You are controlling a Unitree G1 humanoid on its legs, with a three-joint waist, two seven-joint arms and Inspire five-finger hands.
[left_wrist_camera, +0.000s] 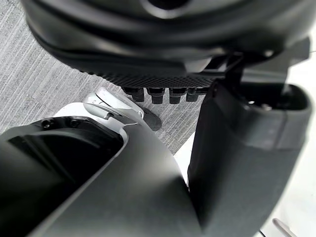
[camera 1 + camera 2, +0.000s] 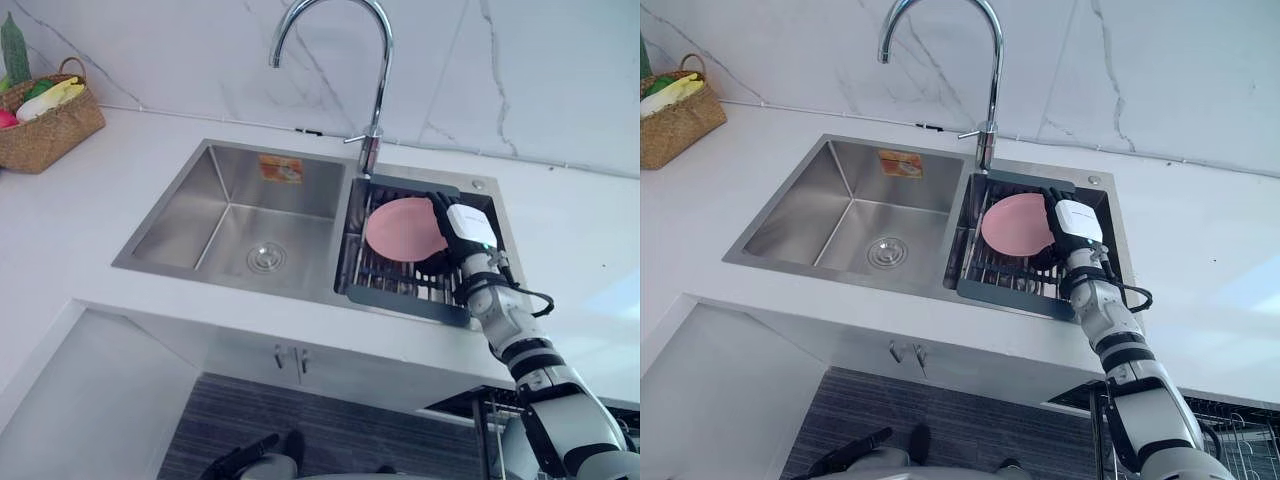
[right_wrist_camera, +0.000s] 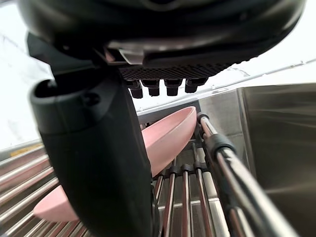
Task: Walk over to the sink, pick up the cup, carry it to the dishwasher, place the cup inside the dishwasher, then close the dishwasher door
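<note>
My right hand (image 2: 462,228) hung over the rack (image 2: 400,290) at the sink's (image 2: 230,215) right end. Its fingers (image 3: 158,89) were uncurled, with the thumb beside the pink dish (image 2: 400,228). The left basin lay free, and my left hand (image 1: 163,59) hung relaxed.

Pink dish (image 2: 400,228) on rack (image 2: 400,292), right robot hand (image 2: 460,228) at its edge.

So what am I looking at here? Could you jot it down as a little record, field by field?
sink: two basins, set in a white counter
left basin: steel, drain in its floor
right basin: dark rack holding a pink dish
right hand: at the dish's right edge, grip unclear
left hand: low, above the floor, open, holding nothing
faucet: arches over the basins
basket: wicker, vegetables inside, far left
</note>
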